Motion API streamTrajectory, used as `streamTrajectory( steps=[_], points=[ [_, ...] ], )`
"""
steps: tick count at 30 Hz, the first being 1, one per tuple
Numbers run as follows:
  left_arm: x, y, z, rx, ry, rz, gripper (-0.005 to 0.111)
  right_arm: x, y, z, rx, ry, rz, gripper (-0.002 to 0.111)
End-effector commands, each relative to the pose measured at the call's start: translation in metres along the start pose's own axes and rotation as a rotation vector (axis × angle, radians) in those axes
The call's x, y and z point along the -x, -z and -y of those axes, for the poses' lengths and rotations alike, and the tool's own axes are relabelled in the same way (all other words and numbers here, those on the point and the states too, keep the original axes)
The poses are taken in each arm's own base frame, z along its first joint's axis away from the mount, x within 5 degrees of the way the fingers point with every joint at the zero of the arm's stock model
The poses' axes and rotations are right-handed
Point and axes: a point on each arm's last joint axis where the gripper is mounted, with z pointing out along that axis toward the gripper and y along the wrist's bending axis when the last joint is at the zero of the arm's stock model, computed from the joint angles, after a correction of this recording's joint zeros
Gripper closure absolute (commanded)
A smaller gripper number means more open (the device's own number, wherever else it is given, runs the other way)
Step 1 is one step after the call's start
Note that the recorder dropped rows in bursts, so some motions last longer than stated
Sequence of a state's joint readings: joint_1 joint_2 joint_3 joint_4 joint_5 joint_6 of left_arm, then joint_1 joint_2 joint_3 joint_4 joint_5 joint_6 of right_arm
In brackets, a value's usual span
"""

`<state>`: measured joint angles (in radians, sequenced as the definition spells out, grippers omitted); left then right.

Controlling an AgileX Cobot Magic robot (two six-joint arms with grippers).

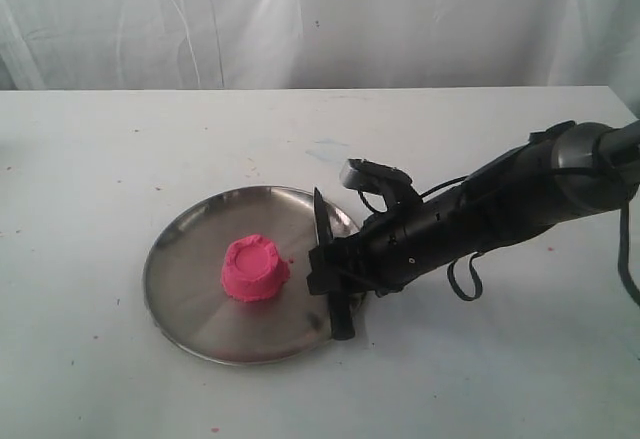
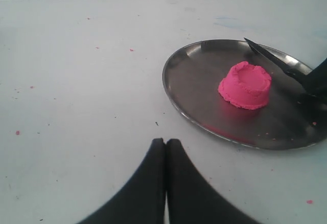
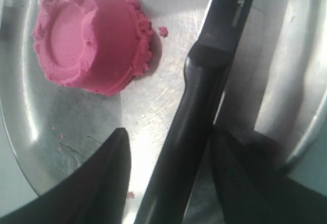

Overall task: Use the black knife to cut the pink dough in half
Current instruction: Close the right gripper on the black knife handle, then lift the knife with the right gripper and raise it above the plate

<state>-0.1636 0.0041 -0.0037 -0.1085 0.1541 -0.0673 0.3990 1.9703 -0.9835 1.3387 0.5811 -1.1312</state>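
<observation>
The pink dough is one whole cupcake-shaped lump with a dented top, standing near the middle of the round steel plate. The black knife lies across the plate's right rim, with its tip pointing away and its handle toward the table's front. My right gripper is open and straddles the handle. One finger is against the handle, and a gap shows on the dough side. My left gripper is shut and empty over bare table, short of the plate.
The white table carries small pink crumbs here and there. A white curtain hangs behind its far edge. The right arm reaches in low from the right.
</observation>
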Motion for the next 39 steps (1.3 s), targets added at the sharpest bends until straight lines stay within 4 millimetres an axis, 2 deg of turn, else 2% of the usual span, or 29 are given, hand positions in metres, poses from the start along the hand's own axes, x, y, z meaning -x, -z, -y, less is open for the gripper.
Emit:
streamTrajectory(
  steps=[1, 5, 15, 23, 26, 30, 34, 39],
  points=[
    [-0.001, 0.0, 0.0, 0.002, 0.003, 0.003, 0.107, -0.004, -0.008, 0.005, -0.004, -0.011, -0.033, 0.063],
    [-0.001, 0.0, 0.0, 0.002, 0.003, 0.003, 0.107, -0.004, -0.009, 0.007, -0.015, -0.01, -0.035, 0.066],
    [-0.001, 0.0, 0.0, 0.002, 0.003, 0.003, 0.107, 0.0, -0.004, 0.005, -0.036, -0.014, -0.009, 0.085],
    [-0.001, 0.0, 0.0, 0.002, 0.003, 0.003, 0.107, 0.028, 0.031, -0.019, -0.041, 0.083, 0.127, 0.093],
    [-0.001, 0.0, 0.0, 0.002, 0.003, 0.003, 0.107, 0.034, 0.044, -0.027, -0.057, 0.151, 0.157, 0.098],
    [-0.001, 0.0, 0.0, 0.002, 0.003, 0.003, 0.107, 0.038, 0.062, -0.037, -0.075, 0.221, 0.191, 0.107],
    [-0.001, 0.0, 0.0, 0.002, 0.003, 0.003, 0.107, 0.041, 0.08, -0.047, -0.098, 0.292, 0.229, 0.107],
    [-0.001, 0.0, 0.0, 0.002, 0.003, 0.003, 0.107, 0.037, 0.101, -0.068, -0.174, 0.548, 0.207, 0.107]
  ],
)
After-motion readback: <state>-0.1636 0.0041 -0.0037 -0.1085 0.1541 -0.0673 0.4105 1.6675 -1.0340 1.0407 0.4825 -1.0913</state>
